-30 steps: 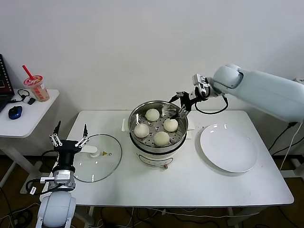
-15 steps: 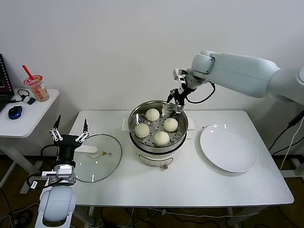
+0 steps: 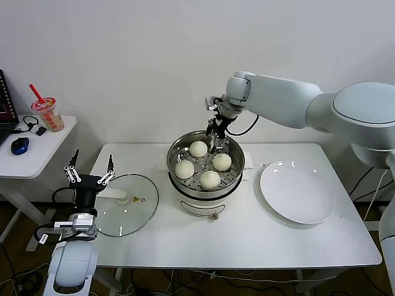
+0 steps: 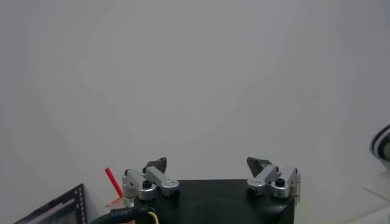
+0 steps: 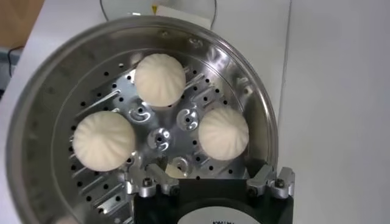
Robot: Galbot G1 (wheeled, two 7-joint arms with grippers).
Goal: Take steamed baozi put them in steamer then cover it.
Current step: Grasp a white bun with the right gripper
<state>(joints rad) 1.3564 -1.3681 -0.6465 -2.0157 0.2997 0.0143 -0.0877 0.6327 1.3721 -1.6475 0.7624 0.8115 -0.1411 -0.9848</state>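
The steamer (image 3: 185, 196) stands mid-table, uncovered, with four baozi on its perforated tray: back (image 3: 198, 148), left (image 3: 184, 169), front (image 3: 210, 179) and right (image 3: 221, 161). My right gripper (image 3: 215, 139) hangs open and empty just above the steamer's back rim, pointing down. The right wrist view shows my right gripper (image 5: 207, 178) over the steamer's rim (image 5: 36, 103) and three baozi (image 5: 159, 79), (image 5: 103, 140), (image 5: 223, 133); the fourth is mostly hidden behind it. My left gripper (image 3: 91, 175) is open, pointing up, at the table's left edge; in its own view my left gripper (image 4: 208, 168) faces bare wall.
The clear glass lid (image 3: 137, 217) with a white handle lies flat on the table left of the steamer, beside my left gripper. A flat white plate (image 3: 297, 191) lies to the right. A side table (image 3: 37, 154) with a drink cup (image 3: 48, 115) stands at far left.
My right arm has swung left, and its gripper has moved from the steamer's back right to above the back rim. The left arm has hardly moved. The baozi have not moved.
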